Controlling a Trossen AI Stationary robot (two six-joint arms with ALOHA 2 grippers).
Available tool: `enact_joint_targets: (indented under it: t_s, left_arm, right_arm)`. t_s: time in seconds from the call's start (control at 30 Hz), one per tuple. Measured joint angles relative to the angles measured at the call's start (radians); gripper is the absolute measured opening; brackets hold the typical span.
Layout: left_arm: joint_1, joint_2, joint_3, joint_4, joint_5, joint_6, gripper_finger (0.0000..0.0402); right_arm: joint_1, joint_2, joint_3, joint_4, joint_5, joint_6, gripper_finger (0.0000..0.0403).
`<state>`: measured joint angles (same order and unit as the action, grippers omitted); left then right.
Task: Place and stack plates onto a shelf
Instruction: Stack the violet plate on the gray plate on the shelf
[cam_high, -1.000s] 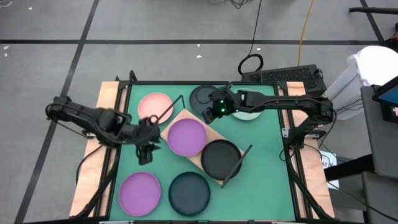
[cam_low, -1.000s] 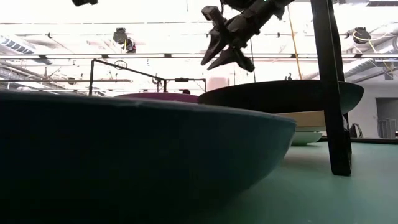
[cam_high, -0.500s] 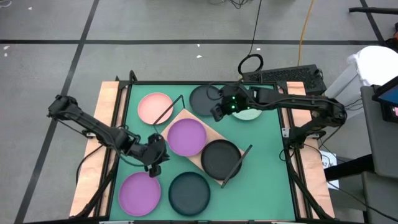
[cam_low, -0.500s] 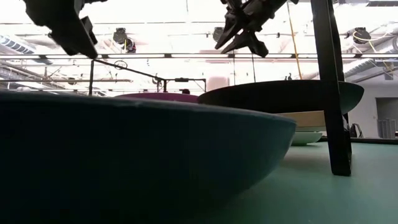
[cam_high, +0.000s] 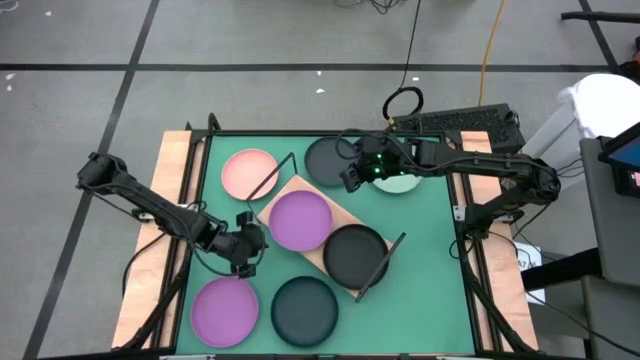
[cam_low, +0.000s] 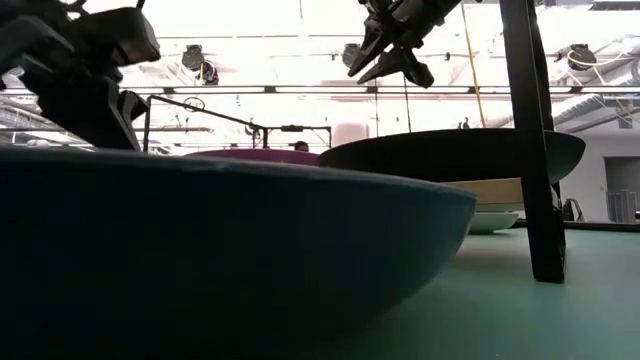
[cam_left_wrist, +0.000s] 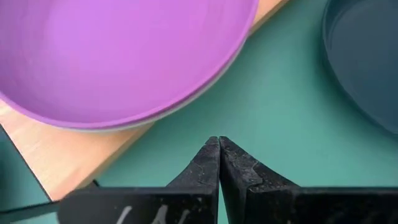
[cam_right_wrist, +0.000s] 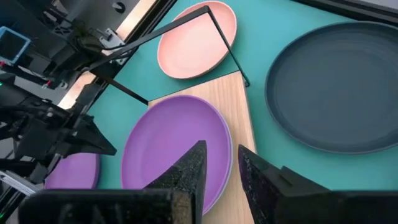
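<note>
The left gripper is seen with fingers clenched on nothing, beside the shelf, which carries purple and black plates mid-table. The right gripper is held slightly parted, empty.

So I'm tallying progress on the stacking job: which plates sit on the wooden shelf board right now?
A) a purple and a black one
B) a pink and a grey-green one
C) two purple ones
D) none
A: the high view shows a purple plate and a black plate resting side by side on the shelf, while the pink plate lies on the green mat beside it.
</note>
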<state>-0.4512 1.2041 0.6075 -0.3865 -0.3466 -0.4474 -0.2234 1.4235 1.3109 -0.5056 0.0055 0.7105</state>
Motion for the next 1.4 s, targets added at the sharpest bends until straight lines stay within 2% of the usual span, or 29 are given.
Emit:
enact_joint_targets:
  t_s: [0.3,0.9,1.17,1.4]
  left_arm:
    - [0.03,0.0,-0.113,0.227,0.006,0.071,0.0004]
    - [0.111,0.0,-0.128,0.284,-0.023,0.098,0.0004]
    - [0.117,0.0,-0.128,0.288,-0.032,0.029,0.0004]
    - [0.119,0.0,-0.128,0.305,-0.102,-0.086,0.0004]
  right_arm:
    - [0.0,0.0,0.0,0.0,-0.001,0.003,0.0075]
    - [0.002,0.0,0.0,0.008,-0.005,0.01,0.0075]
    - [0.002,0.0,0.0,0.008,-0.006,0.01,0.0075]
    - [0.003,0.0,0.0,0.008,-0.006,0.01,0.0075]
